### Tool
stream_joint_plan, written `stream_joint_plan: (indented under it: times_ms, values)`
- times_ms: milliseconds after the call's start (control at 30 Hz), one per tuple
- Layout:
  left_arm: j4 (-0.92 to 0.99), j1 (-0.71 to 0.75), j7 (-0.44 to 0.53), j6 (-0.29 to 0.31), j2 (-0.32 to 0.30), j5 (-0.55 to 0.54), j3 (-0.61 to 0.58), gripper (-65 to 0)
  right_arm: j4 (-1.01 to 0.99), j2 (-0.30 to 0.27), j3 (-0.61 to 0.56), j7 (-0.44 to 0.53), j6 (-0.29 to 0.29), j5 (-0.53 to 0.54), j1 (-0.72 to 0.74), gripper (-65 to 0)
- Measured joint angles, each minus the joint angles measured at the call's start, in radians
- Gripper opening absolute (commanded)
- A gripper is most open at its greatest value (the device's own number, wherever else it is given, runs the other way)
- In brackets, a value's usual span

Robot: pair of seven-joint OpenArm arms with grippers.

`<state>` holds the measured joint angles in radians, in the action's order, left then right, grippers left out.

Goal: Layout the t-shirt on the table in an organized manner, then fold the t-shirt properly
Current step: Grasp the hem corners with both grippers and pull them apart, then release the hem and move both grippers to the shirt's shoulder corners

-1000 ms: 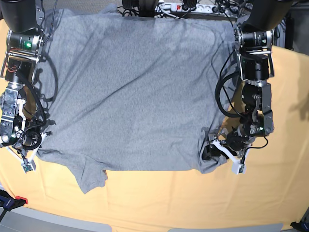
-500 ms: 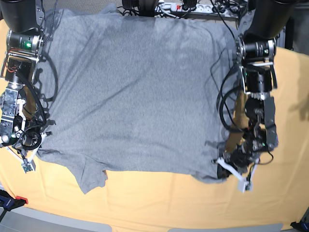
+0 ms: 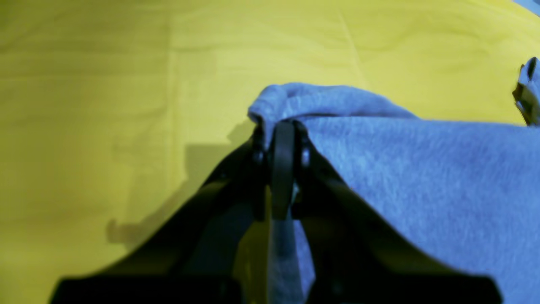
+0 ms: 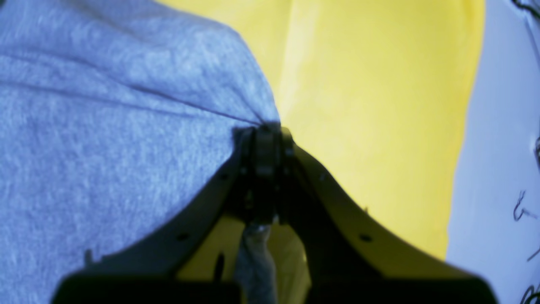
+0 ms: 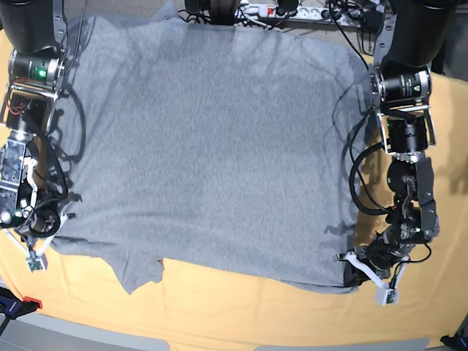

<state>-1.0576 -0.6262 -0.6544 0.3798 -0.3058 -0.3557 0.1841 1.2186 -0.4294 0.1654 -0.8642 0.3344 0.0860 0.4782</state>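
Note:
The heather-grey t-shirt (image 5: 205, 146) lies spread wide on the pale orange-yellow table (image 5: 241, 314), plain side up, one sleeve (image 5: 142, 270) pointing to the front edge. In the base view my left gripper (image 5: 355, 269) is at the shirt's front right corner, shut on the t-shirt. The left wrist view shows its fingertips (image 3: 282, 131) pinching a raised fold of grey cloth (image 3: 320, 101). My right gripper (image 5: 44, 241) is shut on the shirt's front left edge. In the right wrist view the cloth (image 4: 126, 126) pulls taut into its closed tips (image 4: 265, 133).
A power strip and cables (image 5: 281, 9) run along the table's back edge. A red and black clamp (image 5: 16, 303) sits at the front left corner. Pale floor (image 4: 498, 126) shows beyond the table's edge in the right wrist view.
My left gripper shut on the shirt's front right corner and dragged it forward and to the right, stretching the shirt wider. My right gripper shifted slightly outward and forward with its edge.

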Motion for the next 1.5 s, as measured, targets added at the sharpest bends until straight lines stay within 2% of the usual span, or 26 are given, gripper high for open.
stream_joint_plan:
  times_ms: [267,367,433,600,633,667,733,767,800,833,900,1100,1167,1233,1300,1400,1500]
  values:
    - [0.000,0.000,0.039,0.002,-0.024,-0.001,-0.004,-65.0,0.000,0.000,0.000,0.012,-0.001,0.000,0.016,-65.0]
    - [0.000,0.000,0.081,0.001,-0.029,0.006,-0.047,-65.0,0.000,0.000,0.000,0.012,0.008,0.000,0.016,-65.0]
    - [0.000,-0.001,0.109,0.001,-0.034,0.055,-0.091,-65.0,0.000,0.000,0.000,0.024,0.007,-0.002,0.016,-65.0]
    - [0.000,-0.002,0.122,-0.001,-0.035,0.090,-0.181,-65.0,0.000,0.000,0.000,0.031,0.010,-0.005,0.016,-65.0]
    - [0.000,-0.002,0.124,-0.001,-0.035,0.090,-0.190,-63.1,0.000,0.000,0.000,0.031,0.017,-0.007,0.015,-65.0]
    - [0.000,-0.002,0.123,-0.001,-0.035,0.091,-0.191,-55.2,0.000,0.000,0.000,0.031,0.017,-0.007,0.015,-60.7]
    - [0.000,-0.002,0.122,-0.010,-0.038,0.103,-0.190,-35.5,0.000,0.000,0.000,0.034,0.005,-0.008,0.015,-45.2]
    - [0.000,-0.003,0.116,-0.032,-0.043,0.102,-0.190,-26.0,0.000,0.000,0.000,0.036,-0.027,-0.008,0.015,-37.3]
    - [0.000,-0.002,0.111,-0.055,-0.050,0.101,-0.191,-18.7,0.000,0.000,0.000,0.039,-0.047,-0.008,0.016,-31.3]
    - [0.000,-0.002,0.111,-0.089,-0.061,0.092,-0.191,-14.9,0.000,-0.001,0.000,0.040,-0.056,-0.011,0.016,-27.9]
    - [0.000,-0.003,0.094,-0.133,-0.088,0.091,-0.190,-15.4,0.000,-0.002,0.000,0.050,-0.064,-0.011,0.016,-27.2]
    - [-0.001,-0.021,-0.049,-0.132,-0.157,-0.018,-0.180,-15.4,0.000,-0.003,0.000,0.018,-0.073,-0.007,0.033,-27.3]
    - [-0.001,-0.031,-0.085,-0.100,-0.169,-0.061,-0.147,-15.4,0.000,-0.013,0.000,0.016,-0.052,0.029,0.045,-27.3]
    - [-0.001,-0.037,-0.135,-0.018,-0.185,-0.142,-0.096,-15.4,0.027,-0.031,0.000,-0.015,-0.009,0.106,0.046,-27.3]
    - [-0.003,-0.039,-0.226,0.071,-0.204,-0.253,-0.036,-15.4,0.070,-0.051,0.004,-0.090,0.055,0.174,0.046,-27.3]
    - [-0.002,-0.034,-0.367,0.154,-0.229,-0.372,0.027,-15.6,0.122,-0.055,0.051,-0.177,0.173,0.335,0.047,-27.3]
    - [-0.003,-0.016,-0.428,0.224,-0.243,-0.513,0.039,-15.6,0.145,-0.052,0.111,-0.270,0.239,0.527,0.046,-27.3]
